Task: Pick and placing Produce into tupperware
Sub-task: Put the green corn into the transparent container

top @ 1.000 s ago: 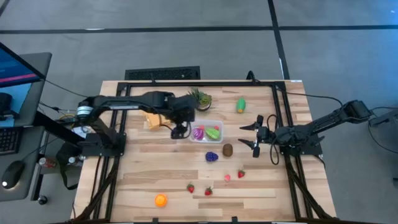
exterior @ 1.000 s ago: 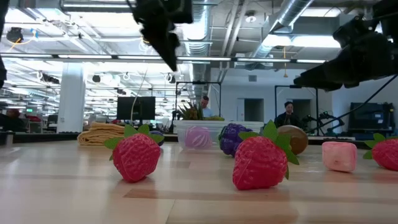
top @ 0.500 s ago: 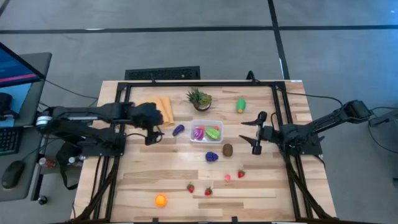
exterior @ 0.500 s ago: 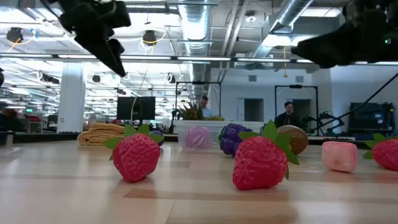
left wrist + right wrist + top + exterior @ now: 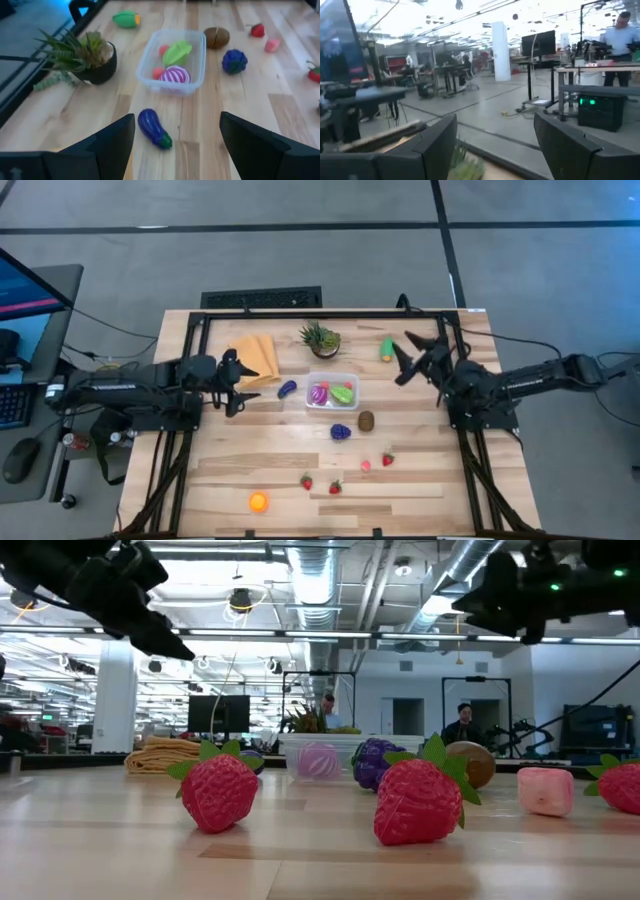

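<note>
Sitting in the middle of the wooden table (image 5: 230, 460), the clear tupperware (image 5: 333, 390) is the spot to find everything else by. The two dark arms are the biggest things: the left gripper (image 5: 232, 374) hangs well to the left of the tupperware with its fingers spread and nothing between them, and the right gripper (image 5: 412, 356) hangs to the right of it, lifted up, also spread and empty. The folded yellow cloth (image 5: 255, 359) lies to the left of the tupperware, just beside the left gripper. The spiky green plant (image 5: 320, 338) in its pot stands just behind the tupperware. Inside the tupperware lie a purple striped piece (image 5: 174, 75), a green leafy piece (image 5: 177, 52) and something small and red — the rest of the produce is outside. A purple eggplant (image 5: 288, 389) lies just beside the tupperware on its left. A green and yellow corn cob (image 5: 387, 349) lies behind it to the right, near the right gripper. A brown round piece (image 5: 366, 420) and a dark purple bunch (image 5: 341, 431) lie near the front of it. An orange fruit (image 5: 259, 501) sits far in front, to the left. Smallest of all, three red strawberries (image 5: 307, 481) and a pink piece (image 5: 365, 465) lie well in front of the tupperware.
</note>
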